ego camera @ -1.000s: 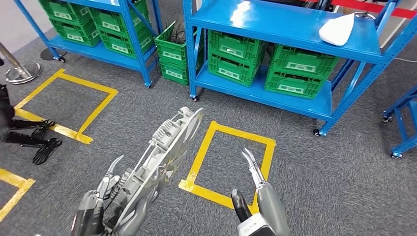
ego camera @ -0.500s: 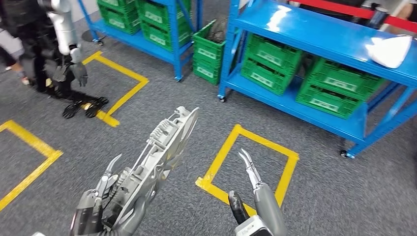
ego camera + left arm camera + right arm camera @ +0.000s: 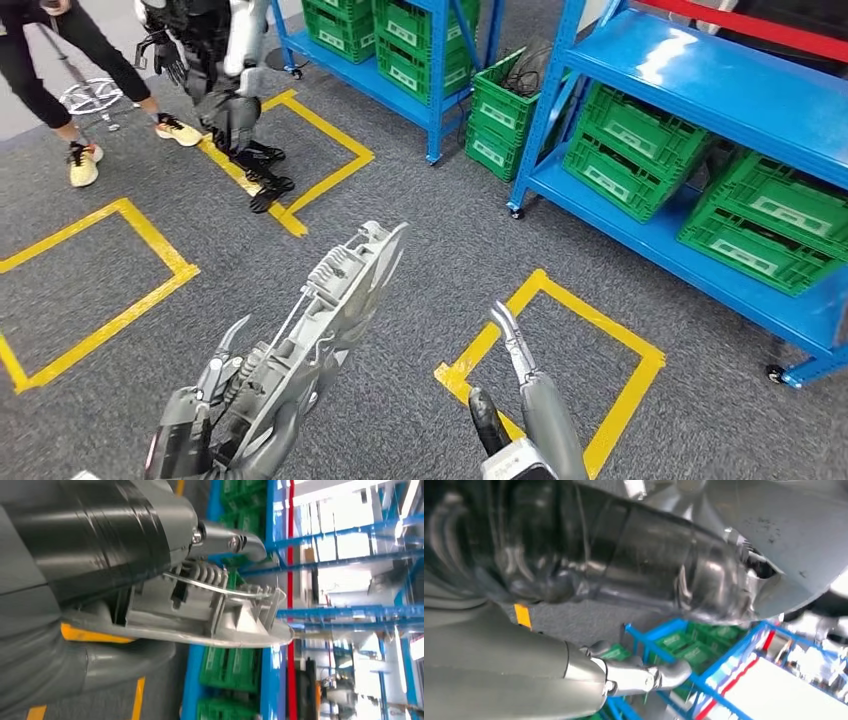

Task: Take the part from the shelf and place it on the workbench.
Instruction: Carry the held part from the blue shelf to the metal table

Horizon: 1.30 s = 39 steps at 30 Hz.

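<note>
The part (image 3: 340, 300) is a long grey cast piece with ribs and a wire clip. It rises at a slant from my left hand (image 3: 200, 420), which grips its lower end at the bottom left of the head view. The left wrist view shows the same part (image 3: 210, 615) held between the thick thumb and the dark fingers of the left hand (image 3: 100, 540). My right hand (image 3: 515, 400) is at the bottom centre right, fingers apart and holding nothing, a short way from the part. The right hand (image 3: 524, 680) also appears close up in its wrist view.
Blue shelving (image 3: 700, 90) with green crates (image 3: 640, 150) runs along the right and the back. Yellow tape squares (image 3: 560, 360) mark the grey carpet. Another robot (image 3: 225, 80) stands at the upper left, with a person's legs (image 3: 60, 70) beside it.
The camera has swung left: the shelves slid to the right, and the other robot and a person came in at the upper left. Both hands and the part keep their pose.
</note>
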Tool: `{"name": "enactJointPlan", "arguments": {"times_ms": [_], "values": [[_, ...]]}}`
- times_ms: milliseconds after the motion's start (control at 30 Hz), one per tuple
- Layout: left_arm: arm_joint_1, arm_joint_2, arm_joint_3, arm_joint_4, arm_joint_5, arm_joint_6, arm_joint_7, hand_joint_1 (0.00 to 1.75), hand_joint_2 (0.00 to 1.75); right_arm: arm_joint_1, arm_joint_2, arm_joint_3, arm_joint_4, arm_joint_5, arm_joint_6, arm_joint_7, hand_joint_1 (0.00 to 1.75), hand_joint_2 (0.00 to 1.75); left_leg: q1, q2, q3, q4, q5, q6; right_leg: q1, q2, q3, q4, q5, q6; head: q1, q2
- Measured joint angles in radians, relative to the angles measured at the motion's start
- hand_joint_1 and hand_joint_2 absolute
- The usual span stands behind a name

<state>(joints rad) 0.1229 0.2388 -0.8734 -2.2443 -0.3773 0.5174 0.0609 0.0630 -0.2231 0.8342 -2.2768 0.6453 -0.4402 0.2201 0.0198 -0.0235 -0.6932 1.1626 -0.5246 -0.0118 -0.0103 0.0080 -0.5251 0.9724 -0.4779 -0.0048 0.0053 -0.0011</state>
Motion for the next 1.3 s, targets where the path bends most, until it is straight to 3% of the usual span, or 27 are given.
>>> {"name": "enactJointPlan", "arguments": {"times_ms": [67, 100, 133, 200, 267, 367, 433, 500, 567, 600, 667, 733, 800, 867, 933, 1000, 1067, 1100, 1133, 1167, 1233, 1300], "values": [[0.000, 0.000, 0.001, 0.000, -0.001, 0.001, 0.004, 1.75, 1.75, 0.001, 0.000, 0.000, 0.002, -0.001, 0.000, 0.002, 0.00, 0.00, 0.004, 0.014, -0.045, 0.092, -0.028, -0.006, 0.000, -0.033, -0.001, 0.004, -0.003, 0.000, -0.008, 0.000], [0.001, 0.001, 0.001, 0.000, -0.002, 0.001, 0.007, 1.75, 1.75, 0.001, 0.000, 0.000, 0.003, -0.002, 0.000, 0.003, 0.00, 0.00, 0.006, 0.017, -0.044, 0.093, -0.019, -0.008, 0.000, -0.049, -0.001, 0.006, -0.006, 0.001, -0.012, 0.000], [0.001, 0.001, 0.002, 0.000, -0.002, 0.002, 0.009, 1.75, 1.75, 0.001, 0.000, 0.000, 0.004, -0.002, 0.000, 0.003, 0.00, 0.00, 0.008, 0.025, -0.023, 0.057, 0.004, -0.010, -0.001, -0.065, -0.001, 0.009, -0.009, 0.005, -0.016, 0.000], [0.002, 0.001, 0.002, 0.000, -0.003, 0.003, 0.011, 1.75, 1.75, 0.001, 0.000, 0.001, 0.006, -0.003, 0.000, 0.004, 0.00, 0.00, 0.008, 0.059, 0.052, -0.065, 0.049, -0.010, -0.001, -0.090, -0.004, 0.020, -0.018, 0.015, -0.024, 0.000], [0.001, 0.001, 0.002, 0.000, -0.004, 0.004, 0.011, 1.75, 1.75, 0.001, 0.000, 0.001, 0.005, -0.004, 0.000, 0.004, 0.00, 0.00, 0.004, 0.079, 0.099, -0.137, 0.060, -0.002, 0.003, -0.108, -0.012, 0.031, -0.029, 0.030, -0.025, 0.000], [0.003, 0.001, 0.003, -0.001, -0.008, 0.006, 0.011, 1.75, 1.75, -0.002, 0.000, 0.001, 0.005, -0.005, 0.000, 0.005, 0.00, 0.00, 0.001, 0.049, 0.100, -0.144, 0.062, 0.020, 0.000, -0.129, -0.002, 0.035, -0.035, 0.048, -0.019, 0.000], [0.003, 0.001, 0.003, -0.001, -0.010, 0.007, 0.011, 1.75, 1.75, -0.004, 0.000, 0.001, 0.005, -0.006, 0.000, 0.005, 0.00, 0.00, 0.004, 0.027, 0.098, -0.147, 0.069, 0.032, -0.004, -0.089, -0.016, 0.076, -0.065, 0.058, -0.012, 0.000], [0.003, 0.000, 0.003, 0.000, -0.010, 0.012, 0.011, 1.75, 1.75, -0.004, 0.000, 0.002, 0.005, -0.007, 0.000, 0.005, 0.00, 0.00, 0.004, 0.006, 0.094, -0.147, 0.074, 0.039, -0.005, -0.033, -0.068, 0.191, -0.129, 0.062, 0.003, 0.000], [0.004, 0.000, 0.003, 0.000, -0.012, 0.021, 0.012, 1.75, 1.75, -0.003, 0.000, 0.002, 0.007, -0.011, 0.000, 0.005, 0.00, 0.00, -0.001, -0.020, 0.090, -0.146, 0.077, 0.043, -0.005, -0.017, -0.122, 0.302, -0.165, 0.059, 0.013, 0.000], [0.005, 0.000, 0.004, 0.000, -0.013, 0.026, 0.012, 1.75, 1.75, -0.003, 0.000, 0.002, 0.008, -0.014, 0.000, 0.006, 0.00, 0.00, -0.003, -0.034, 0.088, -0.146, 0.077, 0.043, -0.004, -0.015, -0.132, 0.316, -0.157, 0.056, 0.015, 0.000], [0.008, 0.000, 0.004, 0.000, -0.018, 0.035, 0.013, 1.75, 1.75, -0.004, 0.000, 0.002, 0.011, -0.020, 0.002, 0.006, 0.00, 0.00, -0.005, -0.063, 0.088, -0.145, 0.079, 0.043, -0.002, -0.001, -0.102, 0.237, -0.095, 0.045, 0.018, 0.000], [0.011, 0.000, 0.004, -0.001, -0.029, 0.043, 0.015, 1.75, 1.75, -0.007, 0.000, 0.002, 0.013, -0.025, 0.006, 0.006, 0.00, 0.00, -0.004, -0.091, 0.085, -0.143, 0.082, 0.039, -0.002, 0.056, -0.049, 0.109, -0.041, 0.029, 0.019, 0.000], [0.014, 0.001, 0.005, -0.002, -0.045, 0.053, 0.022, 1.75, 1.75, -0.009, 0.000, 0.002, 0.014, -0.030, 0.010, 0.006, 0.00, 0.00, 0.001, -0.114, 0.077, -0.143, 0.088, 0.028, 0.001, 0.090, -0.027, 0.050, -0.030, 0.019, 0.020, 0.000], [0.022, 0.001, 0.006, -0.006, -0.064, 0.065, 0.035, 1.75, 1.75, -0.012, 0.001, 0.002, 0.015, -0.036, 0.016, 0.005, 0.00, 0.00, 0.008, -0.130, 0.069, -0.145, 0.095, 0.013, 0.004, 0.067, -0.015, 0.037, -0.024, 0.012, 0.023, 0.000], [0.031, 0.002, 0.007, -0.010, -0.085, 0.074, 0.049, 1.75, 1.75, -0.017, 0.004, 0.003, 0.017, -0.042, 0.023, 0.005, 0.00, 0.00, 0.005, -0.084, 0.047, -0.120, 0.081, 0.006, 0.003, 0.038, 0.001, 0.017, -0.011, 0.003, 0.017, 0.000], [0.034, 0.003, 0.008, -0.012, -0.101, 0.080, 0.060, 1.75, 1.75, -0.020, 0.006, 0.005, 0.019, -0.047, 0.028, 0.004, 0.00, 0.00, 0.000, -0.013, -0.003, -0.023, 0.027, 0.002, 0.004, 0.003, 0.005, 0.005, -0.003, -0.002, 0.003, 0.000], [0.036, 0.004, 0.010, -0.012, -0.111, 0.085, 0.068, 1.75, 1.75, -0.020, 0.008, 0.006, 0.024, -0.052, 0.035, 0.004, 0.00, 0.00, 0.003, 0.010, -0.052, 0.087, -0.022, -0.004, 0.006, -0.032, 0.003, 0.006, -0.005, -0.004, -0.007, 0.000], [0.038, 0.005, 0.012, -0.012, -0.117, 0.088, 0.073, 1.75, 1.75, -0.021, 0.008, 0.007, 0.026, -0.055, 0.039, 0.004, 0.00, 0.00, 0.005, 0.014, -0.057, 0.106, -0.023, -0.007, 0.006, -0.049, 0.003, 0.006, -0.006, -0.003, -0.011, 0.000], [0.040, 0.006, 0.013, -0.012, -0.124, 0.092, 0.078, 1.75, 1.75, -0.023, 0.009, 0.007, 0.029, -0.058, 0.043, 0.004, 0.00, 0.00, 0.007, 0.019, -0.043, 0.088, -0.009, -0.009, 0.006, -0.065, 0.003, 0.008, -0.008, -0.001, -0.015, 0.000], [0.041, 0.008, 0.014, -0.013, -0.130, 0.095, 0.083, 1.75, 1.75, -0.025, 0.009, 0.008, 0.032, -0.062, 0.048, 0.004, 0.00, 0.00, 0.009, 0.030, -0.009, 0.035, 0.016, -0.010, 0.006, -0.081, 0.003, 0.011, -0.011, 0.003, -0.019, 0.000], [0.041, 0.010, 0.014, -0.017, -0.139, 0.101, 0.089, 1.75, 1.75, -0.031, 0.011, 0.008, 0.035, -0.068, 0.055, 0.002, 0.00, 0.00, 0.009, 0.074, 0.068, -0.089, 0.051, -0.009, 0.009, -0.105, -0.003, 0.024, -0.021, 0.014, -0.026, 0.000], [0.042, 0.011, 0.014, -0.023, -0.145, 0.106, 0.092, 1.75, 1.75, -0.036, 0.014, 0.009, 0.036, -0.072, 0.061, 0.000, 0.00, 0.00, 0.004, 0.092, 0.103, -0.139, 0.055, -0.001, 0.013, -0.124, -0.008, 0.035, -0.031, 0.026, -0.024, 0.000]]}}
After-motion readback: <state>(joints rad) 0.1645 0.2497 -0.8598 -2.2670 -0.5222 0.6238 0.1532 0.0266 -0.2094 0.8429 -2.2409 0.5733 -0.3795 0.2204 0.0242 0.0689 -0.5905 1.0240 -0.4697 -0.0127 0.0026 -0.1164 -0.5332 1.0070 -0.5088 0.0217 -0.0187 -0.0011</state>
